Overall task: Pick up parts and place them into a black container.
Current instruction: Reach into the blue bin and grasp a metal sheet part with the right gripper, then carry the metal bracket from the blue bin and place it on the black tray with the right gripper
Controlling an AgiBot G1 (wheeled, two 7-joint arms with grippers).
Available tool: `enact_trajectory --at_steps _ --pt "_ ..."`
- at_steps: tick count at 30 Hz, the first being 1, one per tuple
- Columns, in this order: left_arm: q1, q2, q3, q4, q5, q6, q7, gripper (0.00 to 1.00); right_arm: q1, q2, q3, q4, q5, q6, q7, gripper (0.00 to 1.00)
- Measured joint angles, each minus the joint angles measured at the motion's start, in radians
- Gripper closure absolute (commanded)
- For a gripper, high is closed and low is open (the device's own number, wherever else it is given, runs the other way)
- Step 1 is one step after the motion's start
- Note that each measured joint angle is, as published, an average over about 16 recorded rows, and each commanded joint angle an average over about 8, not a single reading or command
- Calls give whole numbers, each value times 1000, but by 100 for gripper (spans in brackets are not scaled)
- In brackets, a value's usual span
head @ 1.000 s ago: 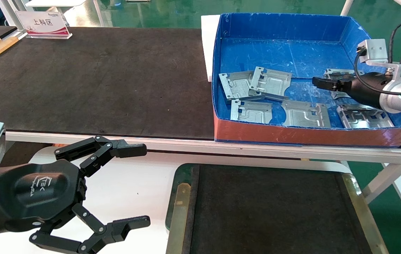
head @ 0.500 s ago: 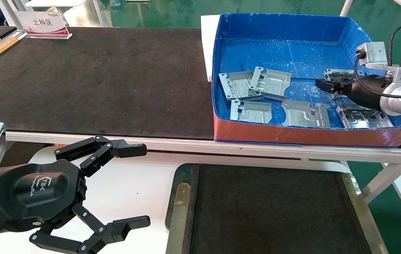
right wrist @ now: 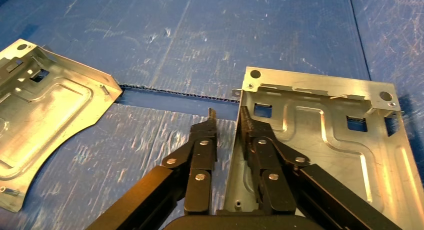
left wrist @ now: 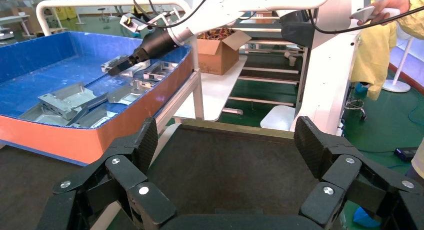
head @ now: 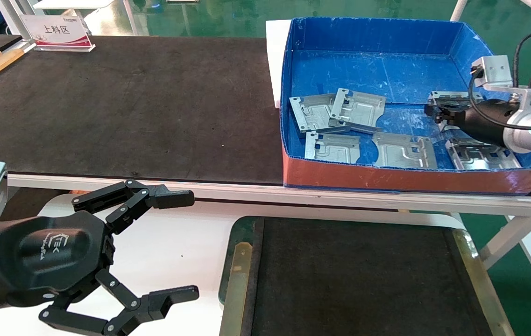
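Note:
Several silver-grey parts lie in the blue box (head: 372,32): two overlapping (head: 357,108) and four single ones. My right gripper (head: 428,111) is low in the box at a far-right part (head: 449,98). In the right wrist view its narrowly open fingers (right wrist: 226,112) straddle that part's (right wrist: 325,135) bent edge, one finger on the plate, the other over the blue floor with a slim gap. The black container (head: 239,261) with its green rim sits near me, with nothing in it. My left gripper (head: 189,246) is wide open and empty beside it (left wrist: 227,140).
A long black mat (head: 130,102) covers the table left of the box. A sign stand (head: 57,32) is at the far left. Another part (right wrist: 45,115) lies beside the right gripper. A person in yellow (left wrist: 380,44) stands beyond the robot's right side.
My right gripper has lowered a little and mostly closed, onto the far-right part's edge. The left arm has not moved.

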Motion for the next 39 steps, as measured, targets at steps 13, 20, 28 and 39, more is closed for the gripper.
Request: enact_trajectory --at_steps 13,20,28,39 --pt "0 0 0 0 0 0 0 0 1 11 2 27 3 -15 -35 100" --pt "0 0 0 0 0 0 0 0 9 27 12 60 16 -46 -74 100" --pt "0 0 0 0 0 0 0 0 12 83 44 138 69 -183 -150 100" --pt "0 0 0 0 0 0 0 0 -38 217 99 315 179 -532 -248 100"
